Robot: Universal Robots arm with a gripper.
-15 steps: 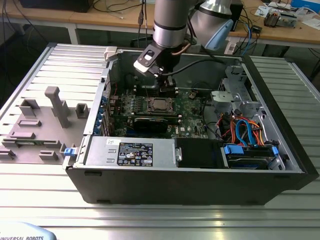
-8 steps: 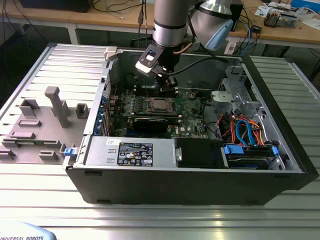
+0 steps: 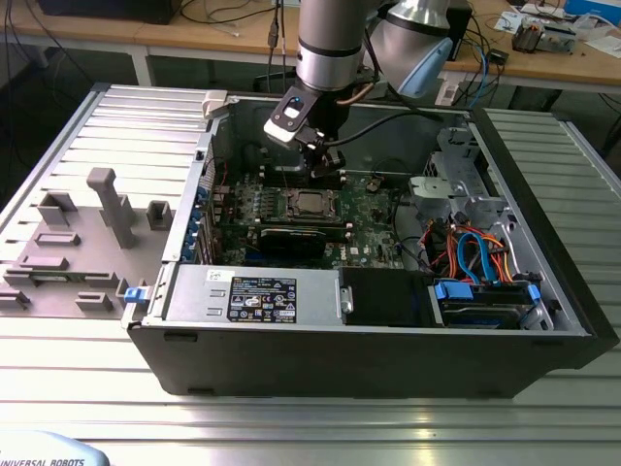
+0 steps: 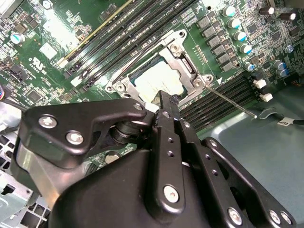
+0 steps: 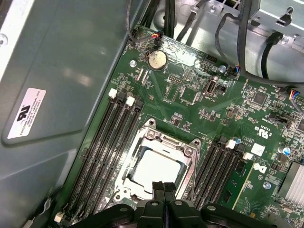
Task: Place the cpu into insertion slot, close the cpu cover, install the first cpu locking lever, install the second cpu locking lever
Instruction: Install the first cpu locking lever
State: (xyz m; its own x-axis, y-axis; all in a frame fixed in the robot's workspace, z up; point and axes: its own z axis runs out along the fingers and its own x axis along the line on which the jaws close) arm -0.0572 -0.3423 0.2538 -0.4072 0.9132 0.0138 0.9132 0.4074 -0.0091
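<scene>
The cpu (image 5: pixel 154 169) (image 4: pixel 159 80) lies in the insertion slot (image 3: pixel 309 203) on the green motherboard, its dull silver top facing up. The cpu cover (image 5: pixel 183 151) (image 4: pixel 189 66) lies flat around it, with the chip showing through its window. From one socket corner a thin metal locking lever (image 4: pixel 230 101) sticks out over the dark memory slots. My gripper (image 5: pixel 164 186) (image 4: pixel 164 108) (image 3: pixel 325 170) hangs just above one edge of the socket, shut, fingertips pressed together with nothing between them.
Long black memory slots (image 5: pixel 109 147) flank the socket on both sides. The open case's wall (image 5: pixel 57 95) stands close by. A black card (image 3: pixel 291 238), a power supply (image 3: pixel 252 291) and bundled cables (image 3: pixel 475 252) fill the case. Grey fixture blocks (image 3: pixel 112 209) stand at the exterior view's left.
</scene>
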